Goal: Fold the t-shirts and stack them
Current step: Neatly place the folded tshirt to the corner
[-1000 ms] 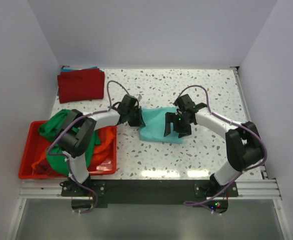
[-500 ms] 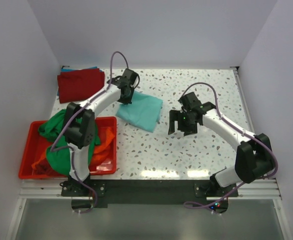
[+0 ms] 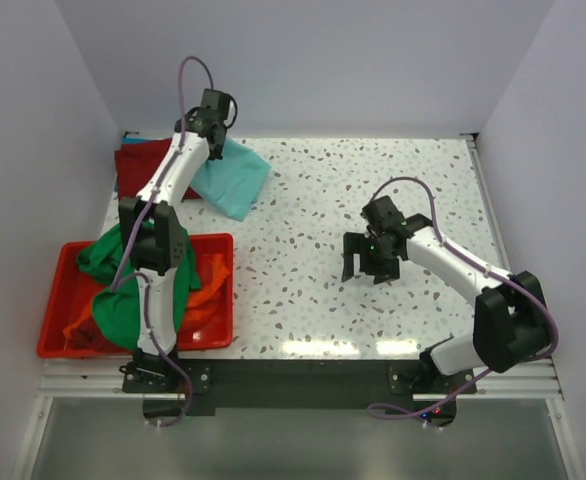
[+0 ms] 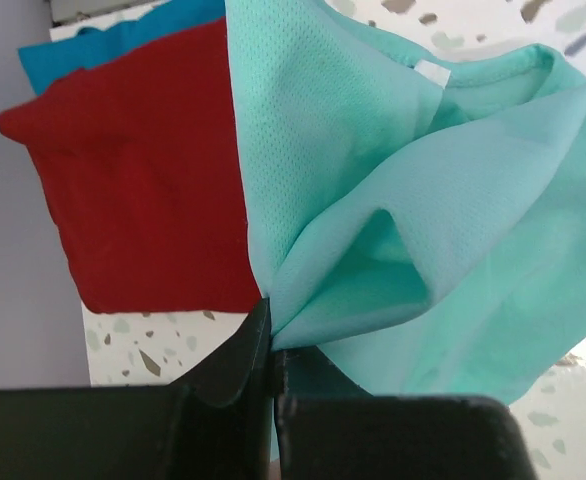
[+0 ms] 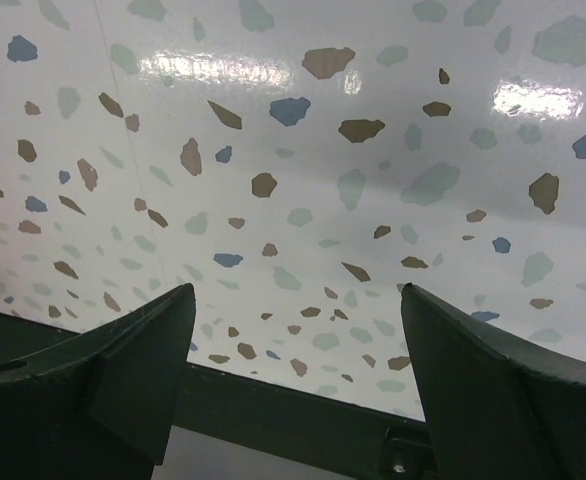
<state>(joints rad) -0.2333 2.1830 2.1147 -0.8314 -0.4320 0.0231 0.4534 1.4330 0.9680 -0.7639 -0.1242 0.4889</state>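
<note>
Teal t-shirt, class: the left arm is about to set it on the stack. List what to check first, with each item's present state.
1. Left gripper shut on teal t-shirt: ok.
2. Teal t-shirt neatly folded: not ok, bunched at the grip.
3. Dark red t-shirt flat on blue t-shirt: ok.
4. Teal t-shirt centred over the dark red t-shirt: not ok, mostly beside it.
5. Right gripper open, empty, away from the shirts: ok.

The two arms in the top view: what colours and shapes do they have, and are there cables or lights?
Both the left arm and the right arm have white rounded links with black joints. A thin purple cable loops along each. The left gripper and right gripper have plain black wedge-shaped fingers. A small green light shows near the right wrist.
</note>
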